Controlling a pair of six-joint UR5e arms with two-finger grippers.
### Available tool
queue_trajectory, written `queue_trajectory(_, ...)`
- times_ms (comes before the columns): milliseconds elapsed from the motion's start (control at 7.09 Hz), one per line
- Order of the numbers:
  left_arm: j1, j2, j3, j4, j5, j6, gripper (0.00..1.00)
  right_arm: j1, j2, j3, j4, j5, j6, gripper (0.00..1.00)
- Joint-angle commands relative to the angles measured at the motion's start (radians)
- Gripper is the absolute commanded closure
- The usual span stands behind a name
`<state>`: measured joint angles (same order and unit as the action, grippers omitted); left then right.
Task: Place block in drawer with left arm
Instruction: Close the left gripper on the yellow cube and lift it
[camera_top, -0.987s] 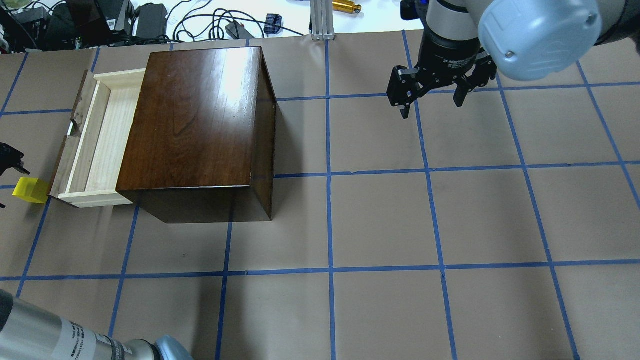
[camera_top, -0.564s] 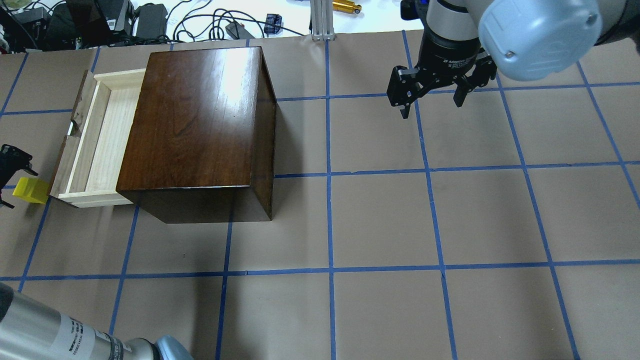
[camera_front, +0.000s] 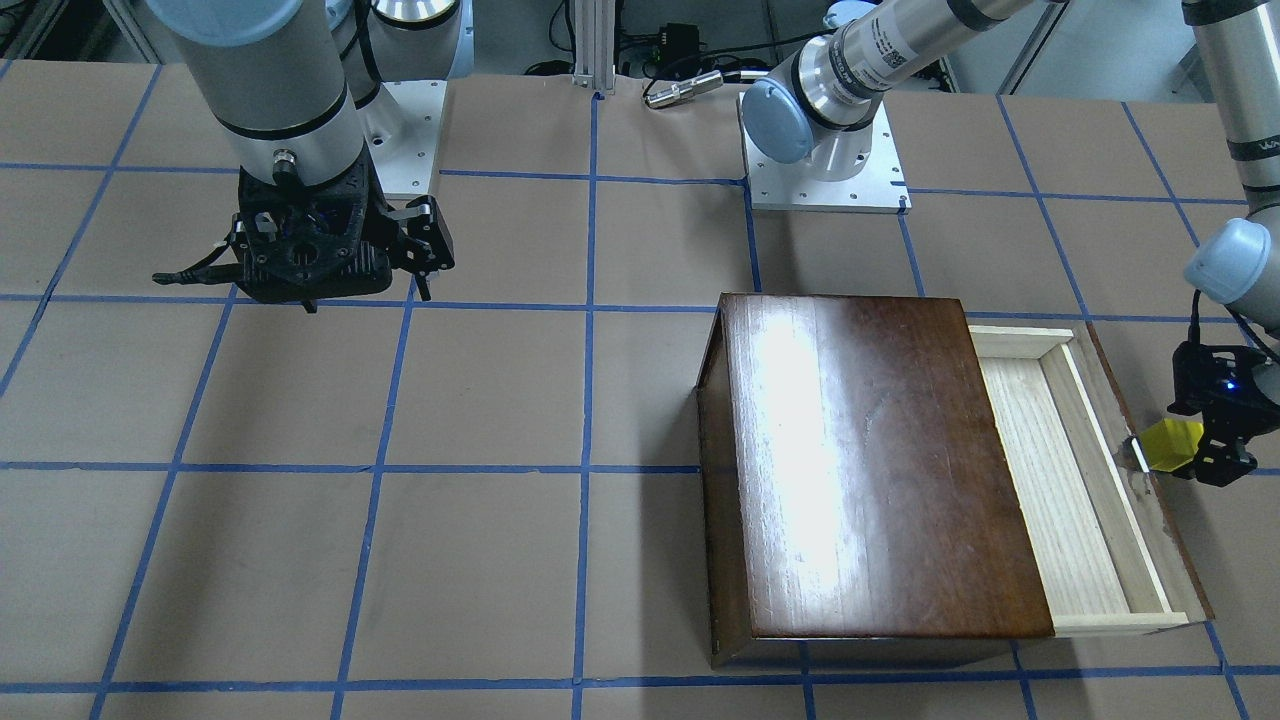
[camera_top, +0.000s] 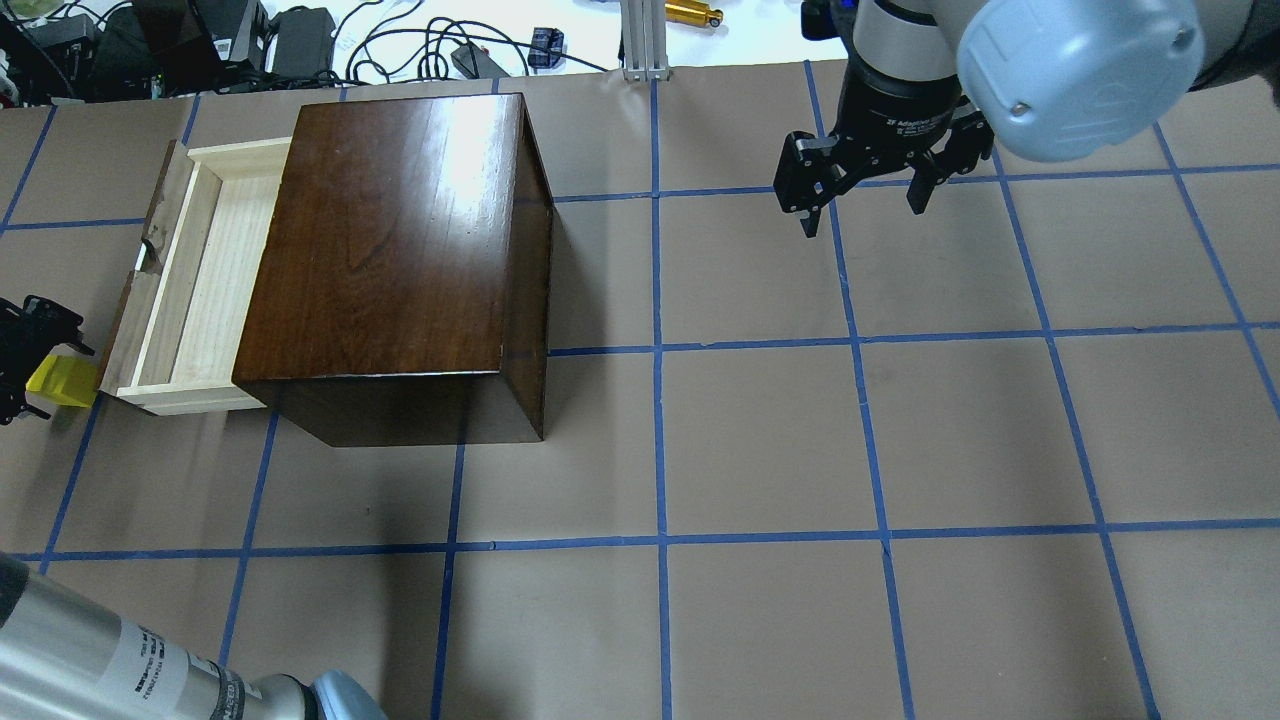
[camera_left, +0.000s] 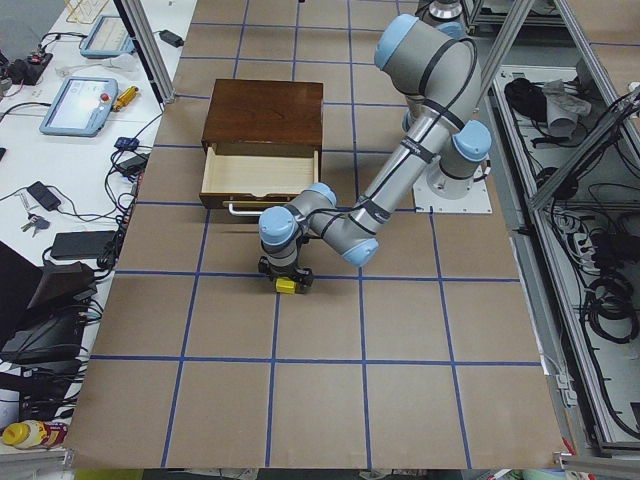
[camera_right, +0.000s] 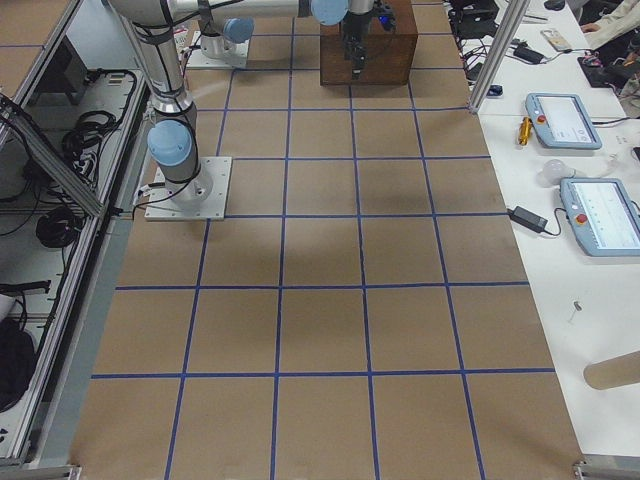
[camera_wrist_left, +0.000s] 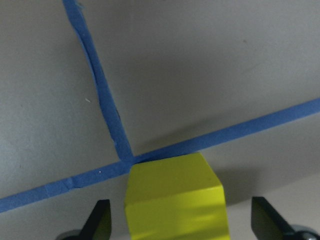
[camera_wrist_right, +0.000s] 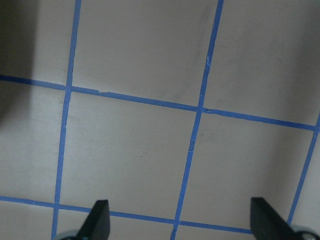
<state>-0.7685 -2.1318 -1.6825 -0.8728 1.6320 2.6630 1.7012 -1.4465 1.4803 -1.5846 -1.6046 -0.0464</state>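
One drawer (camera_top: 215, 290) open; block (camera_top: 62, 379) outside, just beside it.

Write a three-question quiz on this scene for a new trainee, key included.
1. True or false: the small yellow cube lies inside the pale-wood drawer.
2. Choose one. The fingers of the left gripper are: A) shut on the cube; B) open, one on either side of the cube; C) inside the drawer.
3. Fill in: the right gripper is open and holds ____.

Key: 1 false, as the cube sits on the table just outside the drawer's dark front panel. 2 B. 3 nothing.
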Motion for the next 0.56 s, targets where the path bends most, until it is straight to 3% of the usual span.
queue_trajectory(0, 0.002, 0.004, 0.001, 0.003, -0.03, -0.002, 0.85, 0.0, 0.0, 0.0, 0.0, 0.0, 0.0, 0.0)
queue_trajectory(141, 0.0, 0.004, 0.001, 0.003, -0.032, -0.002, 0.94, 0.0, 0.0, 0.0, 0.0, 0.0, 0.0, 0.0)
queue_trajectory(423, -0.008, 0.039, 0.013, 0.0, -0.034, -0.014, 1.0, 0.0, 0.0, 0.0, 0.0, 0.0, 0.0, 0.0)
